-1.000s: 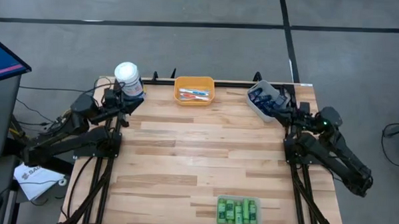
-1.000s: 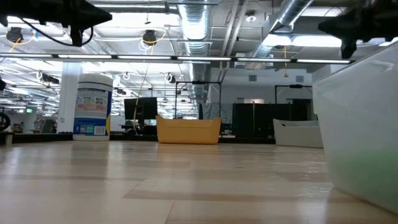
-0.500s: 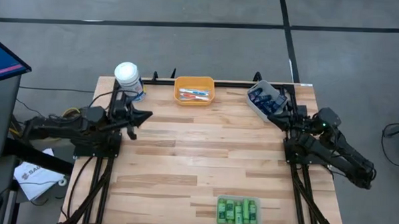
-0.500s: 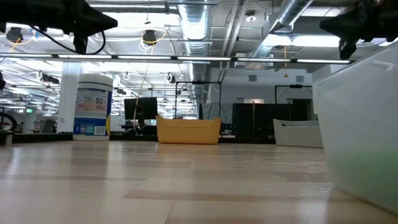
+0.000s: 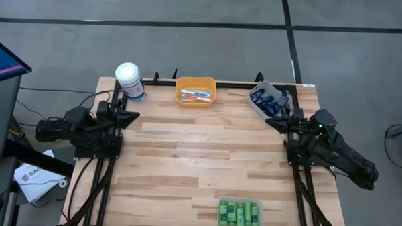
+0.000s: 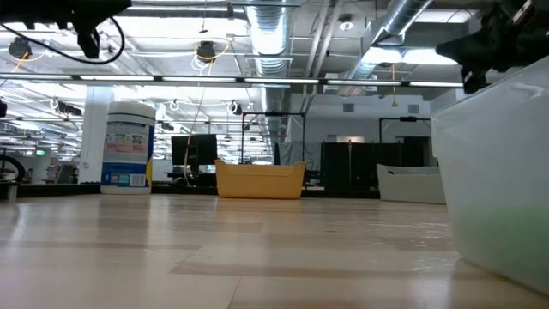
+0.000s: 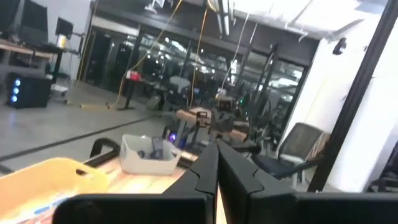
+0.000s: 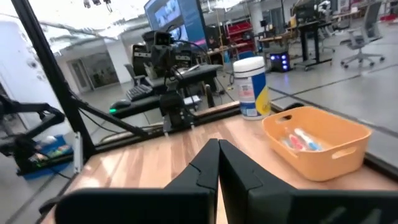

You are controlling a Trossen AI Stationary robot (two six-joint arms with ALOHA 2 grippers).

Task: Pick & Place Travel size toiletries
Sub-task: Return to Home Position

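Observation:
Bright green small bottles (image 5: 238,213) lie in a clear bin at the table's near edge. Pink and light-blue toothbrushes (image 5: 194,94) lie in an orange bin at the far edge; they also show in the right wrist view as toothbrushes (image 8: 298,139). Dark navy tubes (image 5: 266,98) fill a grey bin at the far right corner. My left gripper (image 5: 132,116) hangs shut over the table's left edge, empty. My right gripper (image 5: 270,121) hangs shut just near of the grey bin, empty. Their shut fingers show in the wrist views: left gripper (image 7: 217,163), right gripper (image 8: 219,163).
A large white-lidded canister (image 5: 130,79) stands at the far left corner. The orange bin (image 5: 207,85), grey bin (image 5: 257,107) and clear bin (image 5: 223,202) sit along the edges. Bare wood lies in the table's middle (image 5: 199,153). The clear bin's wall (image 6: 497,189) fills the low view's right.
My left gripper has moved from beside the canister toward the near edge, swung out over the table, then drawn back toward the left edge. My right gripper has moved from beside the grey bin toward the near edge and a little left. Both stayed shut.

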